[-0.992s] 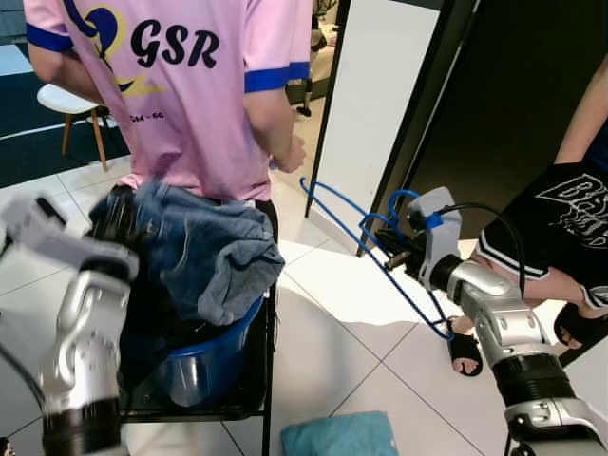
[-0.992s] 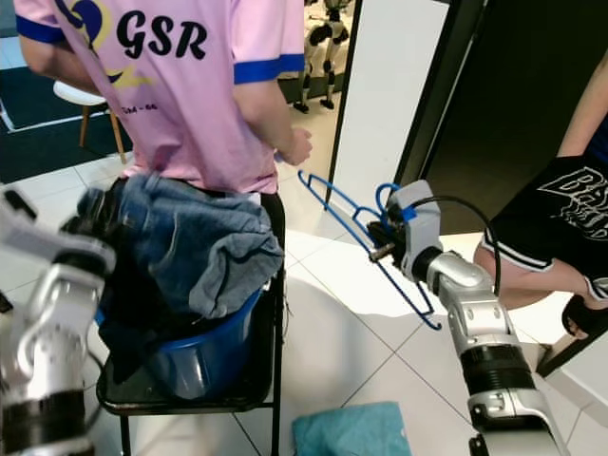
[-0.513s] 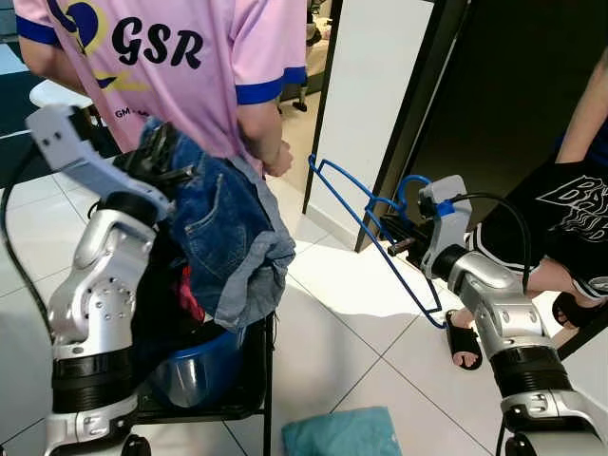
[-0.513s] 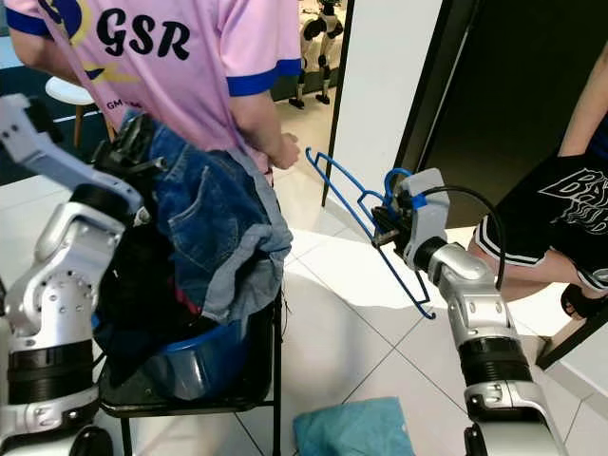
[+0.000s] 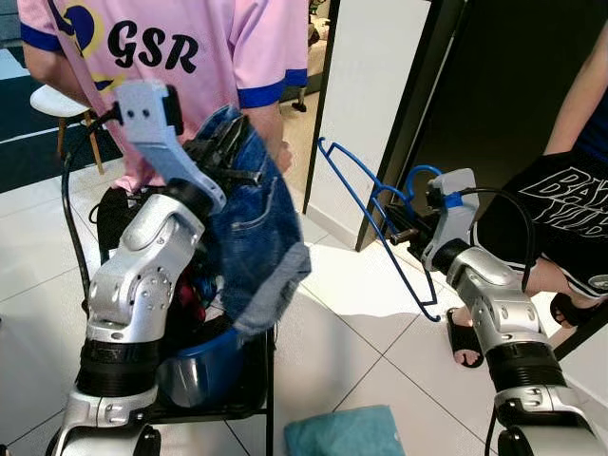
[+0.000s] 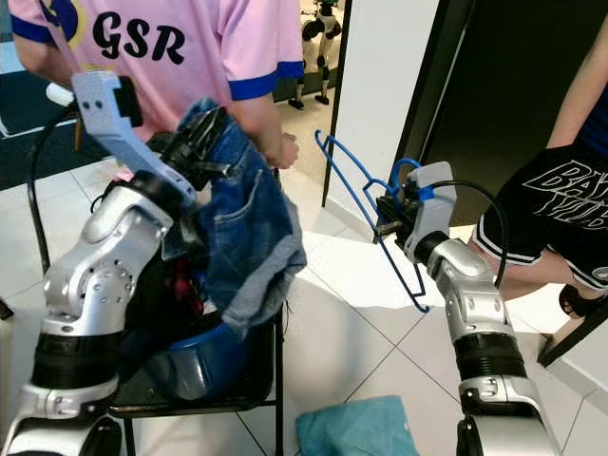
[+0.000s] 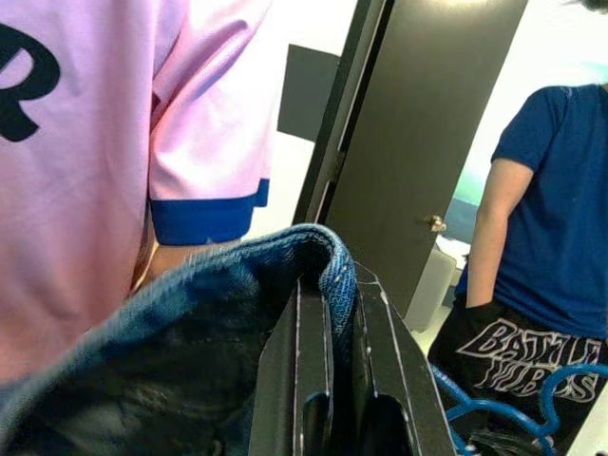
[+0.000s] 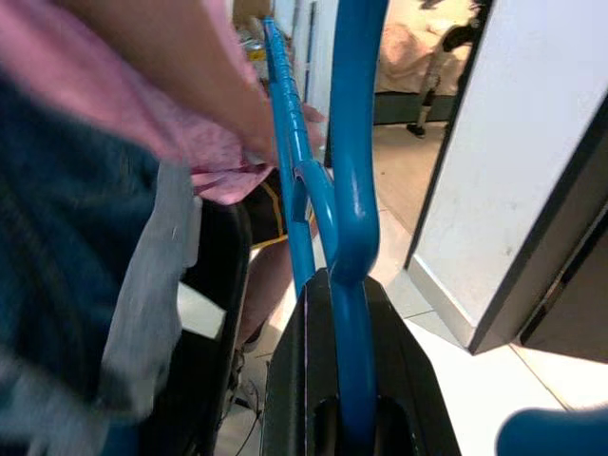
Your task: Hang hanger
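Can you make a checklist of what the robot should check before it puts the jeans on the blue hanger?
1. Left gripper pinching the jeans: ok, denim is folded over its shut fingers.
2. Right gripper clamping the blue hanger: ok, the bar runs between its fingers.
3. Jeans lifted out of the blue basin: ok, they hang above it, though the hem is close to the rim.
4. Gap between jeans and hanger: not ok, they are apart and must come together.
5. Space near the person in the pink shirt: not ok, they stand right behind the jeans.
6. Hanger's hook free: cannot tell.
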Robot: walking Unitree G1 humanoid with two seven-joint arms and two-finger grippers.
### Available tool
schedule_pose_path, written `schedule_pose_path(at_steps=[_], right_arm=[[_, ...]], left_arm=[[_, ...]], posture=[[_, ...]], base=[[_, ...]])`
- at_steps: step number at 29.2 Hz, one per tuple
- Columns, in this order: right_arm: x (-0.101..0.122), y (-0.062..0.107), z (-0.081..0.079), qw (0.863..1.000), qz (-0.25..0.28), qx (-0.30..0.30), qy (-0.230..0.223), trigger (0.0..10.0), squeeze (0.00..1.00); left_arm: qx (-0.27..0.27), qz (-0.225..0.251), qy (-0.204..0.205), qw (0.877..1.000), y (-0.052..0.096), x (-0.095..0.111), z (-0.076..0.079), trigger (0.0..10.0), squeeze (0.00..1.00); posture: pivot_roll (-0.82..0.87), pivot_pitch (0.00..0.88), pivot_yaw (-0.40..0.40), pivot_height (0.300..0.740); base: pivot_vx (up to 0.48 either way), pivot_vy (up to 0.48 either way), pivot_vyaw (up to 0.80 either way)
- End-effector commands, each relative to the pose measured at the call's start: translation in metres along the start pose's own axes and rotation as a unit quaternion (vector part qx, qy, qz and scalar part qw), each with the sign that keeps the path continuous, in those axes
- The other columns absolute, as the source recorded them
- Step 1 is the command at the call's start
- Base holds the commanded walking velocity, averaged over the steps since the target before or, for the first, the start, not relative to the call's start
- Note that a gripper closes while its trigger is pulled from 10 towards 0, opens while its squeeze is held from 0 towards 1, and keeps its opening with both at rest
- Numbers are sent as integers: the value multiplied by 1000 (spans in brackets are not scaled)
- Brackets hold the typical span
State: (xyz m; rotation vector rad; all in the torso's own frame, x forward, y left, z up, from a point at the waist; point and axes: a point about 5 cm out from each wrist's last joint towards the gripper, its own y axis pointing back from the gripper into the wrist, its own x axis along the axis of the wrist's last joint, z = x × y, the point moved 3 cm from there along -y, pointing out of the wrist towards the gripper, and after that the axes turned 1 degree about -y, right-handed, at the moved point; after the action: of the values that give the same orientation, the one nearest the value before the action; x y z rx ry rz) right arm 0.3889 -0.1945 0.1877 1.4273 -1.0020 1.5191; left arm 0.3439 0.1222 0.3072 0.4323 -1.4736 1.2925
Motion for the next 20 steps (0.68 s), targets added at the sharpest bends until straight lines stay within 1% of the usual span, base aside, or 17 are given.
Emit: schedule_pose_path(at_steps=[1,5,6,8,9,10,11,12,13,14,15,16,17,18,19,20], right_arm=[[5,-1,3,1000,13,-7,-5,10000,0],[4,0,2,1000,14,-5,-6,10000,0],[3,1,-1,1000,13,3,-5,10000,0],[3,1,-1,1000,13,3,-5,10000,0],[3,1,-1,1000,12,4,-4,10000,0],[3,1,-1,1000,12,4,-4,10000,0],[3,1,-2,1000,10,8,-2,10000,0],[2,1,-2,1000,10,8,-2,10000,0],[2,1,-2,1000,10,8,-2,10000,0],[2,1,-2,1000,10,9,-2,10000,0],[2,1,-1,1000,11,10,-2,10000,0],[2,1,-1,1000,11,10,-2,10000,0],[3,1,-1,1000,11,10,-2,10000,0],[3,1,-1,1000,11,10,-2,10000,0],[3,1,-1,1000,11,10,-2,10000,0],[3,1,-1,1000,11,10,-2,10000,0]], left_arm=[[-25,7,-10,1000,-6,4,11,10000,0],[-19,-6,-24,1000,-7,-3,11,10000,0],[10,-11,-47,999,-5,-5,1,10000,0],[10,-11,-47,999,-5,-5,1,10000,0],[40,-15,-80,996,-2,-4,-11,10000,0],[40,-15,-80,996,-2,-4,-11,10000,0],[101,-14,-125,987,6,1,-34,10000,0],[115,-13,-136,984,8,2,-39,10000,0],[115,-13,-136,984,8,2,-39,10000,0],[136,-12,-179,974,13,7,-48,10000,0],[167,-7,-230,959,19,17,-58,10000,0],[167,-7,-230,959,19,17,-58,10000,0],[188,-2,-265,946,23,24,-65,10000,0],[201,1,-285,937,26,28,-69,10000,0],[205,2,-290,935,27,30,-70,10000,0],[205,2,-290,935,27,30,-70,10000,0]], posture=[[88,0,-30,740],[88,0,-30,740],[88,0,-32,740],[88,0,-32,740],[89,0,-33,740],[89,0,-33,740],[91,0,-38,740],[92,0,-38,740],[92,0,-38,740],[94,0,-40,740],[99,0,-45,740],[99,0,-45,740],[99,0,-45,740],[99,0,-45,740],[99,0,-45,740],[99,0,-45,740]], base=[[0,0,0],[0,0,0],[0,0,0],[0,0,0],[0,0,0],[0,0,0],[0,0,0],[0,0,0],[0,0,0],[0,0,0],[0,0,0],[0,0,0],[0,0,0],[0,0,0],[0,0,0],[0,0,0]])
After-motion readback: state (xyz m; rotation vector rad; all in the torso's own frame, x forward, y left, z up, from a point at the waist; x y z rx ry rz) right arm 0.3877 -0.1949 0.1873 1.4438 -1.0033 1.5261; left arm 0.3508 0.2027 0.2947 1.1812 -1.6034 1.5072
